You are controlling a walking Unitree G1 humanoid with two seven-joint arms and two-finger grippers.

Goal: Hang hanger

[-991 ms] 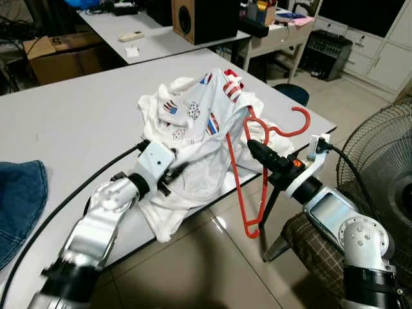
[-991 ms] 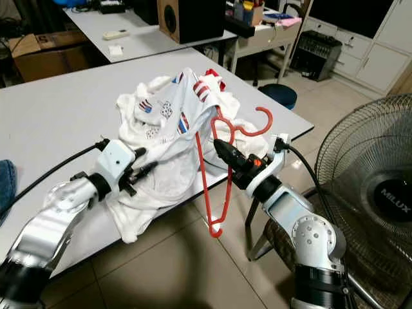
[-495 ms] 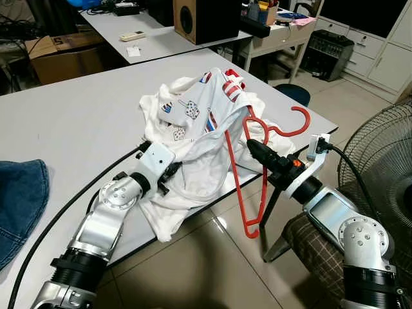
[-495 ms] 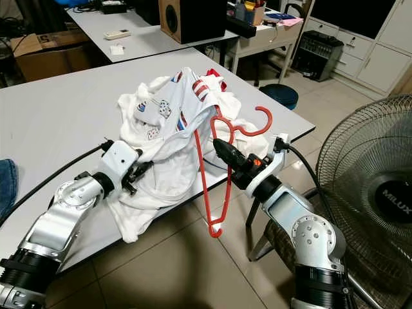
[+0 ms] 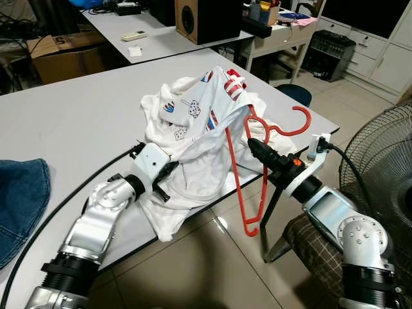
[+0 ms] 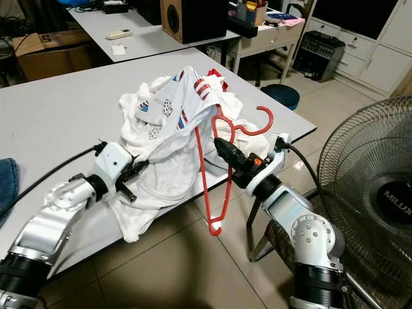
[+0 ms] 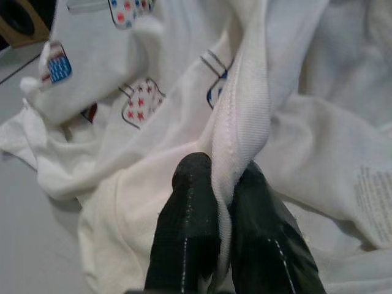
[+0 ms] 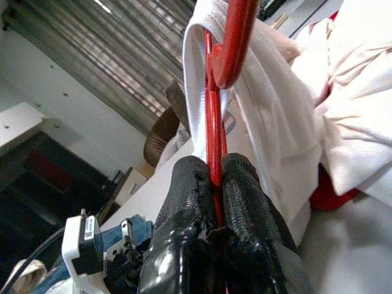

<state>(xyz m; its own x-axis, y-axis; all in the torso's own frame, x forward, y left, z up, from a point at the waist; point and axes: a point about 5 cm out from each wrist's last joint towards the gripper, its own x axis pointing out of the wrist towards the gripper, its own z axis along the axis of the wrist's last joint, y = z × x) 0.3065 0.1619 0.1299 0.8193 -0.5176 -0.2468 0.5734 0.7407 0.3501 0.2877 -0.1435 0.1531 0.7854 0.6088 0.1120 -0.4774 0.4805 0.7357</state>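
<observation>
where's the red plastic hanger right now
The red plastic hanger hangs off the grey table's front edge, pinched by the right gripper, partly inside the white printed shirt.

You see a glossy red plastic hanger (image 5: 248,168), a soft white printed cloth shirt (image 5: 193,129) with ribbed hem, a smooth matt grey table (image 5: 71,122).

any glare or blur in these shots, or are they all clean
Left eye view: sharp, with a ceiling-light glare patch on the floor tiles. Left wrist view: the left tool and the white shirt are slightly soft up close. Right wrist view: the red hanger is crisp and the background darker.
</observation>
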